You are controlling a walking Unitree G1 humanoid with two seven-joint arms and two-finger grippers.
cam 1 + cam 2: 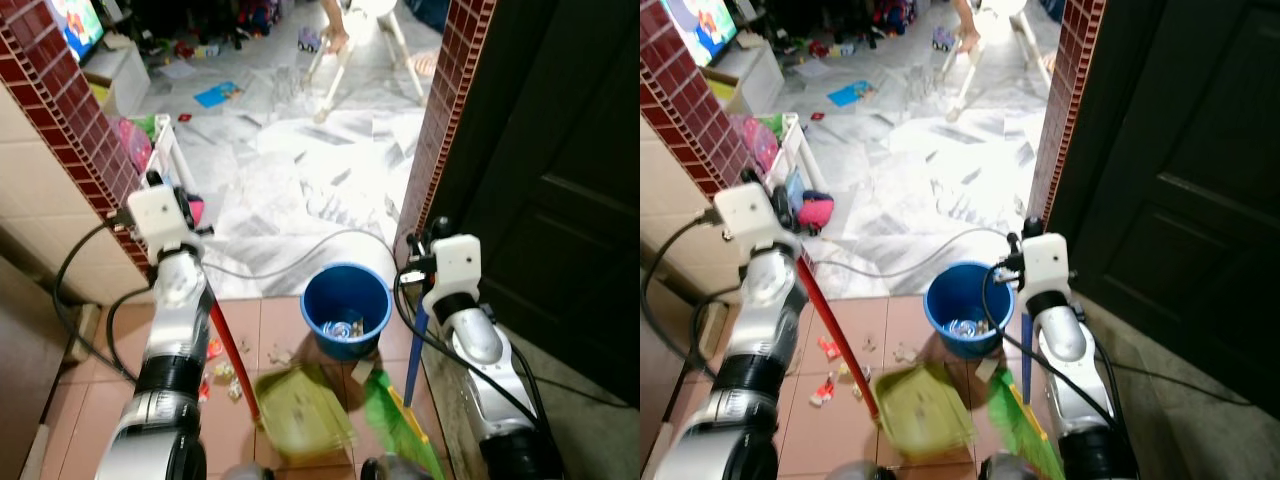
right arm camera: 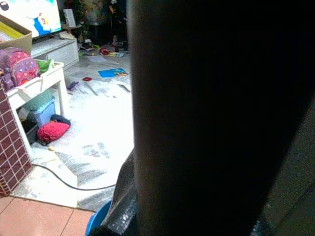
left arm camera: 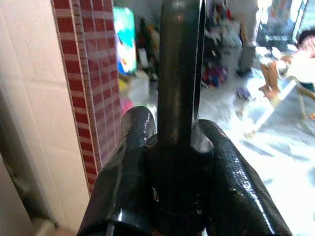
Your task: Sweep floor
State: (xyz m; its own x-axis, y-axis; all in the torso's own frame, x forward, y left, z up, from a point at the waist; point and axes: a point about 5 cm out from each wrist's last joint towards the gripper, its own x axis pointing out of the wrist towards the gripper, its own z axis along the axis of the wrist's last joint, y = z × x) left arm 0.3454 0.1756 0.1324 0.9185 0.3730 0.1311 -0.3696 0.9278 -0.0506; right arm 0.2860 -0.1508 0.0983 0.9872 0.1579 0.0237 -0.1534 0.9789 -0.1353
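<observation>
My left gripper point(image 3: 174, 140) is shut on a dark rod, the top of the dustpan's red handle point(image 1: 228, 355). The olive-green dustpan point(image 1: 300, 412) rests low on the terracotta tiles, blurred. My right gripper point(image 1: 425, 247) is shut on the blue broom handle point(image 1: 415, 352), whose green bristles point(image 1: 397, 420) sit beside the dustpan. Scraps of litter point(image 1: 222, 372) lie on the tiles left of the dustpan. In the right wrist view the handle point(image 2: 206, 108) is a broad dark bar close to the lens.
A blue bucket point(image 1: 312, 292) with trash inside stands just beyond the dustpan. Brick pillars point(image 1: 95, 140) flank the doorway, a dark door point(image 1: 560, 180) on the right. A grey cable point(image 1: 300, 250) crosses the marble floor. A person's legs point(image 1: 335, 28) by a white chair, toys farther back.
</observation>
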